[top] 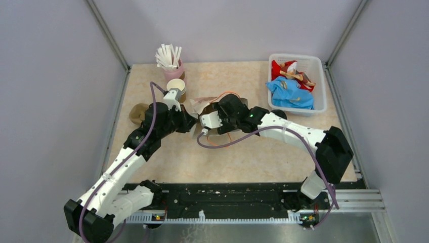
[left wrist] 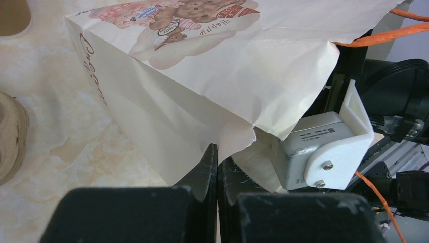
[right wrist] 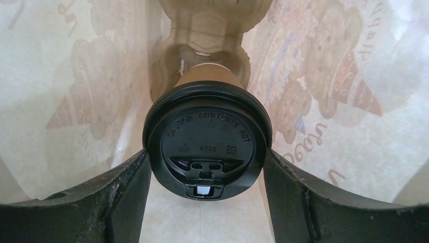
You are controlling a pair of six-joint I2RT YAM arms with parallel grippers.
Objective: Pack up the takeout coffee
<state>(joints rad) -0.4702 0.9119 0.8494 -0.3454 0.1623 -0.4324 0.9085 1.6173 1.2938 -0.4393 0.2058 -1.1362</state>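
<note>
Takeout coffee cup [right wrist: 207,142], brown paper with a round black lid, sits between the two fingers of the right gripper [right wrist: 206,158], which grasps it at the lid's rim on either side. The lid faces the wrist camera and the cup's body points away, into the paper bag [left wrist: 202,76]. Bag walls printed with teddy bears surround the cup on both sides, so it is inside the bag's mouth. Past the cup, deeper in, lies a brown folded shape that I cannot identify, and whether the cup's base touches anything is hidden. In the left wrist view, the left gripper [left wrist: 216,162] is clenched, its tips pressed together on the lower lip of the bag's opening, apparently pinching the paper to steady the bag. Seen from above, both arms meet over the middle of the table [top: 253,157], with the bag between them, mostly covered by the right wrist. Farther back stand a stack of lidless cups [top: 176,87] and, behind it, a pink cup of straws [top: 171,63]; a white bin [top: 319,81] of coloured items sits at the far right. A second lidded cup is not clearly in view. The step in hand looks like feeding this coffee into the bag. The next move likely calls for carrying it to the bag's bottom, seating it, then spreading the fingers and backing out without snagging the paper or dragging the cup.
</note>
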